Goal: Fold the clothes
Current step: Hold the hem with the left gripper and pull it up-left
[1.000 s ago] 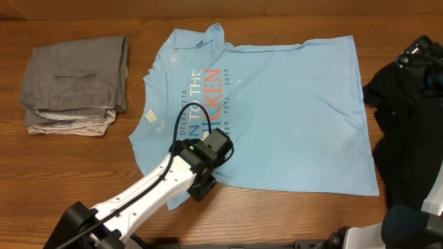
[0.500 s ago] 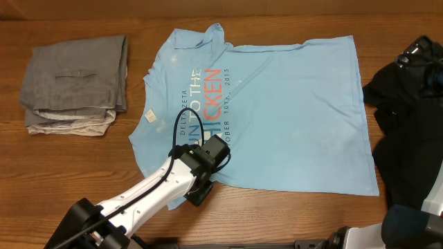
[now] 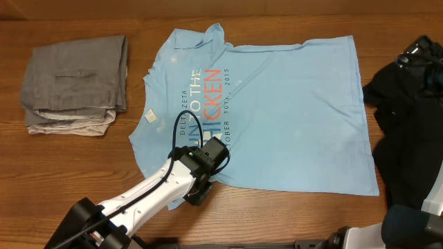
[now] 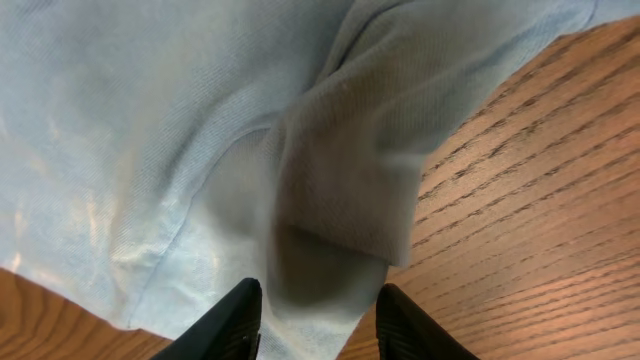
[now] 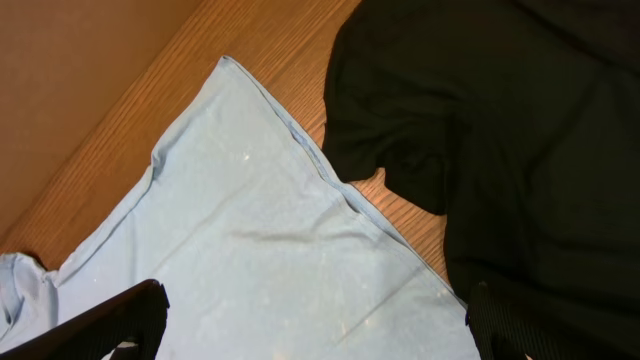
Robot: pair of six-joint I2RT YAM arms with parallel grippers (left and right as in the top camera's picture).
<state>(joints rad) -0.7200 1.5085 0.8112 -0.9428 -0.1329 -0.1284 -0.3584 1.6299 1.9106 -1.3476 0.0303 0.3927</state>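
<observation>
The light blue T-shirt point(image 3: 277, 117) lies spread flat on the wooden table, its white and red-orange lettering up. My left gripper point(image 4: 318, 300) is low over the shirt's near sleeve. Its black fingers point(image 4: 232, 320) stand apart, straddling a bunched fold of the sleeve point(image 4: 340, 200) at the hem. In the overhead view the left gripper point(image 3: 199, 190) covers that sleeve. The black garment point(image 3: 408, 131) lies crumpled at the right. My right gripper point(image 5: 315, 330) hangs open above the shirt's far right corner point(image 5: 260, 180), beside the black garment point(image 5: 500, 120), holding nothing.
Folded grey trousers point(image 3: 76, 72) rest on a beige garment point(image 3: 69, 126) at the far left. Bare wood point(image 4: 540, 220) shows beside the sleeve. The left arm point(image 3: 138, 200) crosses the near table edge.
My left gripper slid a little toward the near edge of the shirt, and its jaws narrowed around the sleeve fold. The right arm has not moved.
</observation>
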